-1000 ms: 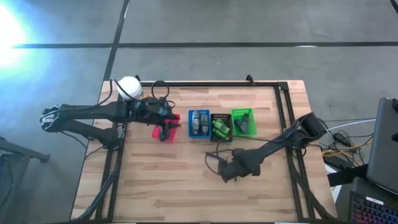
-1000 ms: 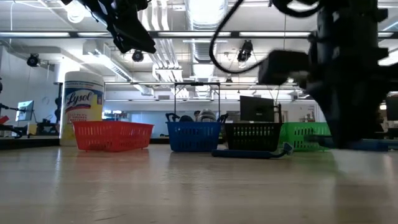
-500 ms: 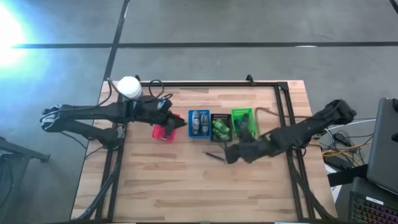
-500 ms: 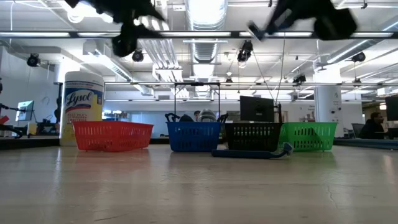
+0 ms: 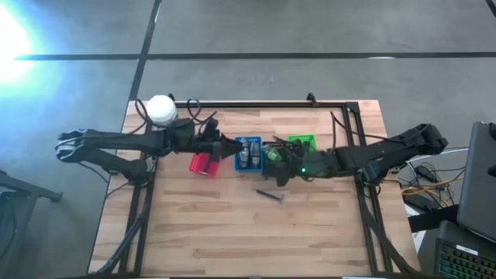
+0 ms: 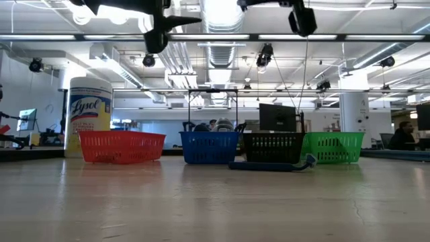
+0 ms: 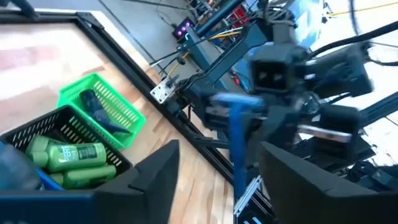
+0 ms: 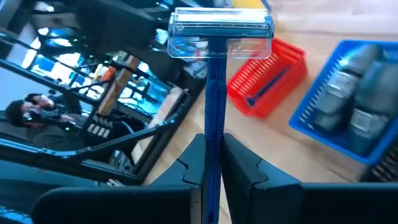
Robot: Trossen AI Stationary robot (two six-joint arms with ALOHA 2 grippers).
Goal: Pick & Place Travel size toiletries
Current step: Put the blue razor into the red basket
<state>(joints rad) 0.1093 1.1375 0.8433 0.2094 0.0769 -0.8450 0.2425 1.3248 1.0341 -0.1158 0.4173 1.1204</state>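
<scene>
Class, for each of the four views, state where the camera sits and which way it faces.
High: above the table, looking straight down; both arms show.
Low: table height, facing the red basket; arms overhead.
Left wrist: past open left gripper toward green basket.
Right wrist: past right gripper clamping blue razor, toward red basket.
Shared: both wrist views show that razor.

Four baskets in a row: red basket [image 5: 203, 163], blue [image 5: 249, 153], black [image 5: 273, 157], green [image 5: 303, 144]. Left gripper [image 5: 225, 147] between red and blue. Razor [image 5: 270, 195] lies on table [image 5: 232, 232].
</scene>
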